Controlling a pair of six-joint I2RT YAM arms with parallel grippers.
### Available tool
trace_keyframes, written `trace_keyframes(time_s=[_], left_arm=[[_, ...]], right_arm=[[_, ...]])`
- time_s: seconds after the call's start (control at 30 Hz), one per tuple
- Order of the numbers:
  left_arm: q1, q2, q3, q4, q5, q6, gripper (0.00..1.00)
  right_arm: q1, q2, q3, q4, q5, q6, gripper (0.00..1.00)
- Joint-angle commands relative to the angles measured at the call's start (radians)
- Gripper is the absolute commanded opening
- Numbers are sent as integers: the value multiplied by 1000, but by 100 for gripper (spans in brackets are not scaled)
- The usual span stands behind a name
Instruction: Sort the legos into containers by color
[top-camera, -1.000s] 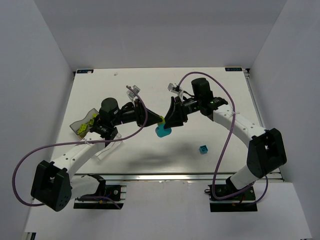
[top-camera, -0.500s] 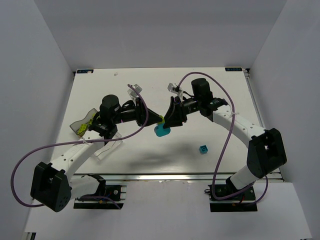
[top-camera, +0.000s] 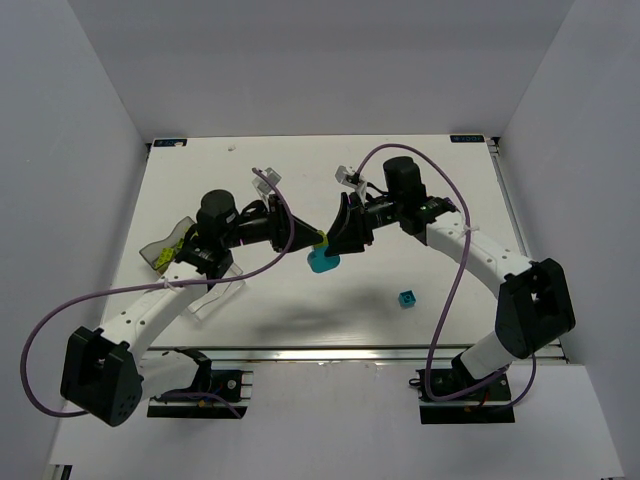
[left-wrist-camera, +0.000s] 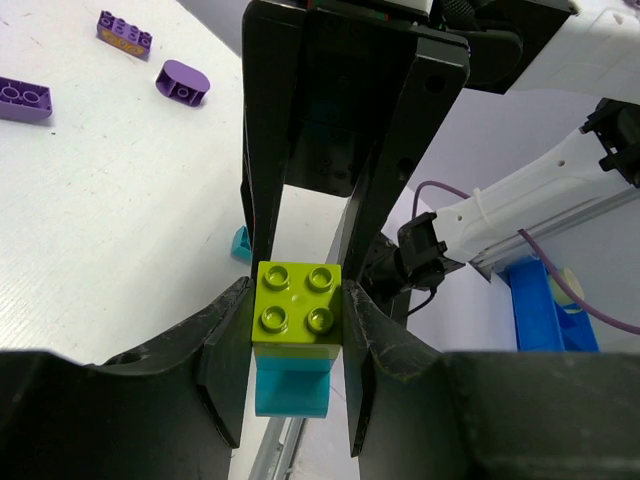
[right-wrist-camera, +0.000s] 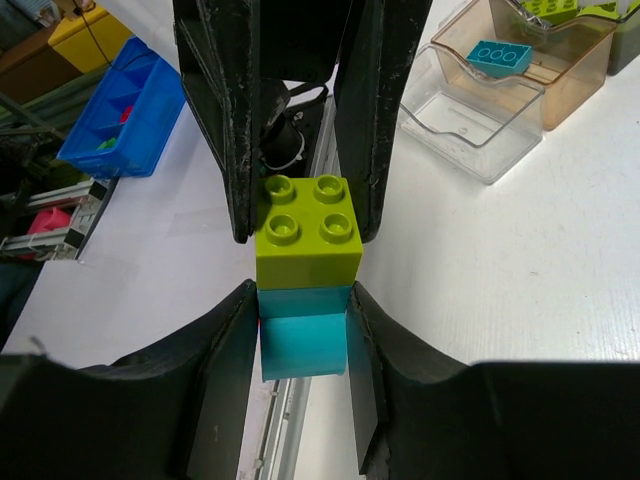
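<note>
Well to the right of the small clear plastic containers with tan-tinted bottoms (right-wrist-camera: 470, 125), the two hands meet above the white bench (top-camera: 200, 170) over a two-brick stack. The left hand (left-wrist-camera: 297, 325) is pinching the lime green studded brick (left-wrist-camera: 297, 300) on top. The right hand (right-wrist-camera: 303, 310) is pinching the cyan-blue brick (right-wrist-camera: 303, 350) pressed on underneath. The two bricks are joined, so the step in hand looks like pulling them apart so each can go to its own colour.

The sorting seems partly done. One container holds a flat cyan-blue brick (right-wrist-camera: 490, 55), and its neighbour holds several lime green bricks (top-camera: 178, 243).

Several pieces remain outside the containers:
- The two held bricks.
- A small loose cyan-blue brick (top-camera: 407, 298), which sits on the bench farther right of the containers than the stack.
- Three purple bricks (left-wrist-camera: 22, 100), one of them rounded, which the left wrist view shows loose on the bench.

No purple brick can be seen inside any container, so that colour appears not yet begun.
</note>
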Motion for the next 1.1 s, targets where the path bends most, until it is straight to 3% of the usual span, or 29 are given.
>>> trace_keyframes(time_s=[0.0,0.37,0.5,0.7,0.8,0.9,0.93,1.07], left_arm=[[46,-55,4,102,-53,-27,0],[78,-72,1,122,-47,-45,0],[103,-90,1,54,-80,-16,0],[230,-152,6,-274,-361,99,0],[336,-138,44,-490,-549,150,0],[504,-66,78,-643,-650,177,0],[572,-25,81,-661,-660,183,0],[606,71,134,-729,-841,205,0]], right_arm=[[3,-34,-26,-32,-31,-2,0],[5,-43,-38,-34,-24,-11,0],[5,-47,-43,-45,-12,-22,0],[3,-53,-35,-114,54,-97,0],[5,-57,-26,-152,100,-135,0],[5,-56,-5,-209,141,-171,0],[5,-57,0,-224,152,-198,0],[3,-65,1,-266,190,-233,0]])
